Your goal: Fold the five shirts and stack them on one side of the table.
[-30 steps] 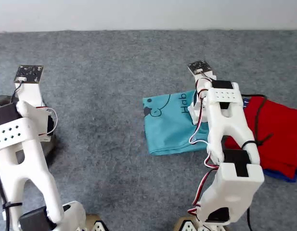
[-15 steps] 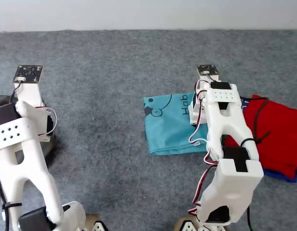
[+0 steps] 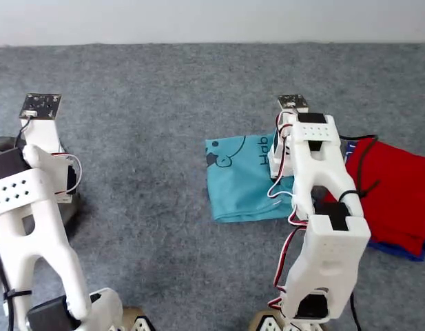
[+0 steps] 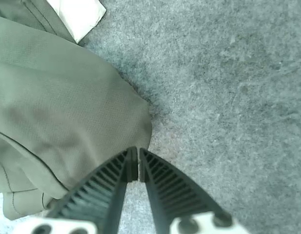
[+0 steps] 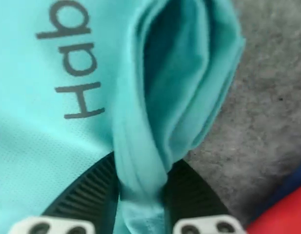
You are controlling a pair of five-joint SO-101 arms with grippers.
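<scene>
Teal shirt [image 3: 240,186] pinched at its bunched edge by the right pincer [image 5: 141,175].
The rest lay on the grey carpet [image 3: 143,103] beyond that pincer, the red shirt [image 3: 395,193] close beside it. Lifting the fold clear before carrying it over should avoid dragging. The left pincer [image 4: 139,163] was nearly shut on nothing, at the edge of an olive shirt [image 4: 62,112].

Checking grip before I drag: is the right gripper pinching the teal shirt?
Yes, in the right wrist view a bunched fold of the teal shirt sits clamped in the right gripper.
</scene>
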